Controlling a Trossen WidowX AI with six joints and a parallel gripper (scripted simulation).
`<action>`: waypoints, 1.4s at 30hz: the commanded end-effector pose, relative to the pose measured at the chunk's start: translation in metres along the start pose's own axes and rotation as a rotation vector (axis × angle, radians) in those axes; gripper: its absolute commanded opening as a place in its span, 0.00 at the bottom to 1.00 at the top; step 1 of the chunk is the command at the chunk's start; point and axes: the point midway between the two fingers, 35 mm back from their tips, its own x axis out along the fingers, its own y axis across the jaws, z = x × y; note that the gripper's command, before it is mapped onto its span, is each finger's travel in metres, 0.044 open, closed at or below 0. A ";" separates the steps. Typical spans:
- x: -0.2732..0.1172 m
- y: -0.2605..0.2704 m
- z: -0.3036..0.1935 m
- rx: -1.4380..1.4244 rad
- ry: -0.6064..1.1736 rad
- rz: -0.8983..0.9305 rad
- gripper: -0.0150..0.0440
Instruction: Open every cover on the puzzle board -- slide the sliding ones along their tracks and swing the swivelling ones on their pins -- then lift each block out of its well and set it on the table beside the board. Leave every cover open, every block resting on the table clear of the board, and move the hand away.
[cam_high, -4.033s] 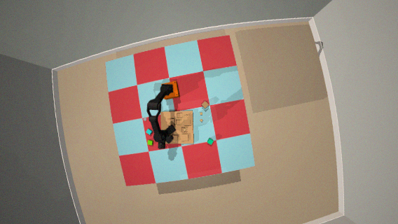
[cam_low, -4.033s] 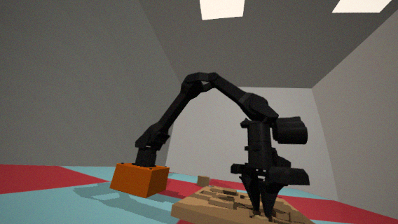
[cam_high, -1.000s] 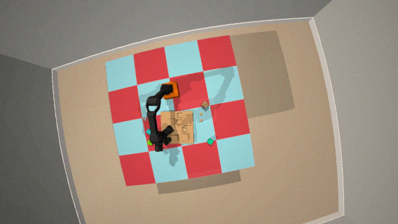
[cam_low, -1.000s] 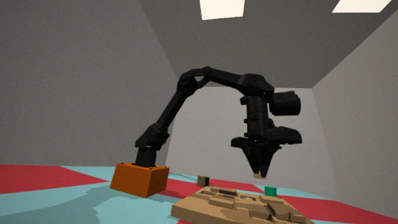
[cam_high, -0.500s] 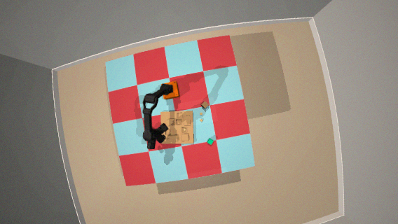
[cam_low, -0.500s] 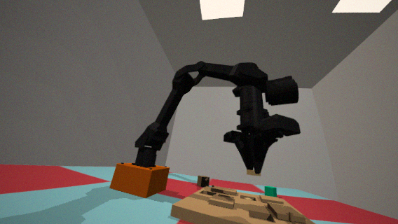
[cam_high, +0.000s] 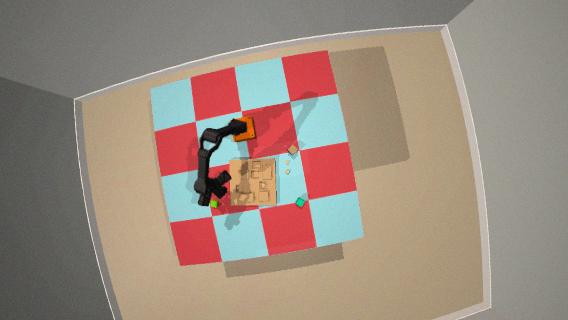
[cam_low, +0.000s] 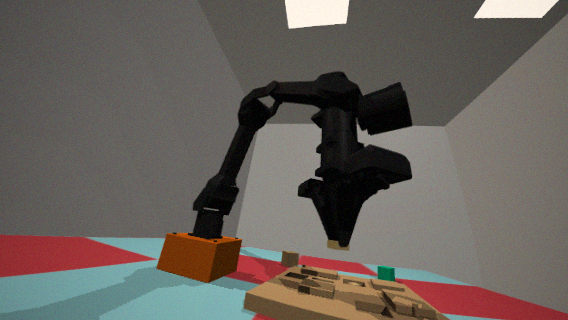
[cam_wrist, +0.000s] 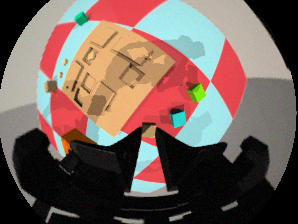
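My gripper (cam_low: 340, 242) (cam_wrist: 148, 129) is shut on a small tan block (cam_low: 331, 244) (cam_wrist: 149, 130), held above table height just off the tan puzzle board's (cam_high: 237, 167) (cam_low: 265, 298) (cam_wrist: 129, 111) side. The board shows raised covers and recesses; exact cover positions are too small to tell. Clear of the board lie a teal block (cam_high: 300, 202) (cam_low: 386, 273) (cam_wrist: 81, 18), a lime block (cam_high: 214, 204) (cam_wrist: 197, 92), a cyan block (cam_wrist: 178, 118), a brown block (cam_high: 292, 149) (cam_low: 290, 258) (cam_wrist: 50, 86) and two tiny tan pieces (cam_high: 287, 162) (cam_high: 287, 171). The arm hides the fingertips in the top view.
The orange arm base (cam_high: 244, 128) (cam_low: 200, 257) (cam_wrist: 75, 142) stands behind the board. The arm reaches around the board's left side in the top view. The lime and cyan blocks lie near that side; the teal and brown blocks lie on the opposite side.
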 end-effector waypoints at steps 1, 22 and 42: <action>0.002 -0.001 -0.014 -0.003 0.003 0.004 0.39; 0.010 -0.010 -0.067 -0.003 0.008 0.003 0.39; 0.043 -0.012 -0.066 -0.003 0.008 0.003 0.39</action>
